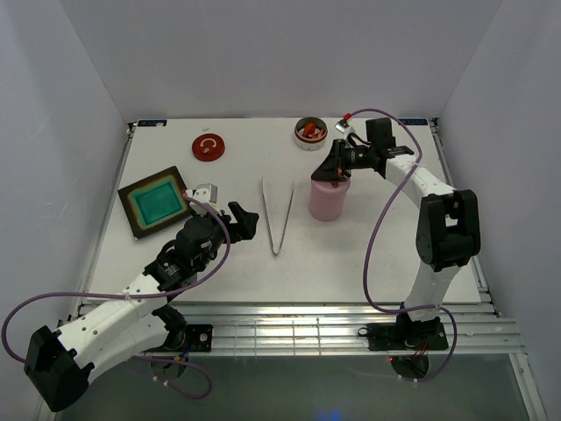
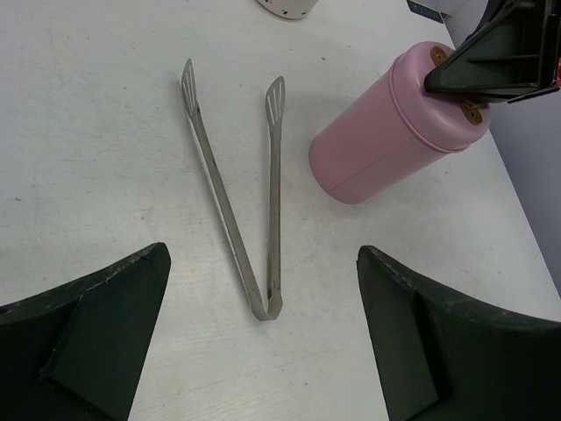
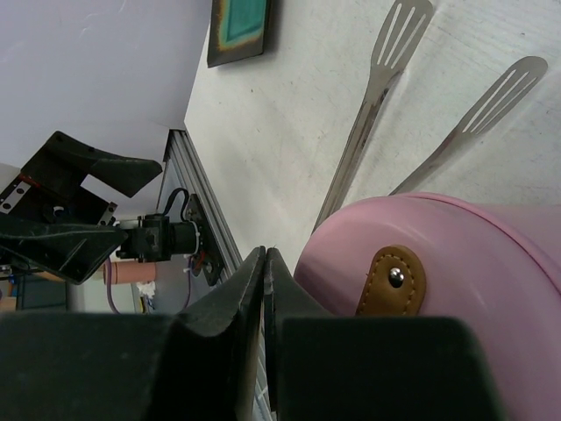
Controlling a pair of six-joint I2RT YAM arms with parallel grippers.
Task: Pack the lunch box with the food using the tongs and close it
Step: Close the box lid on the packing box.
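Left gripper, jaws wide and empty, hovered just behind the hinge of the tongs, which lay flat beside the pink lunch box, the closed right gripper at its lid; pickup step, next probably needing descent and closure across both arms.

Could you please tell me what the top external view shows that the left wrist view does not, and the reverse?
Only the top external view shows the black tray, the red disc and the food. Only the left wrist view shows the slotted tips of the tongs. Both show the tongs, the pink container and the right gripper at its top.
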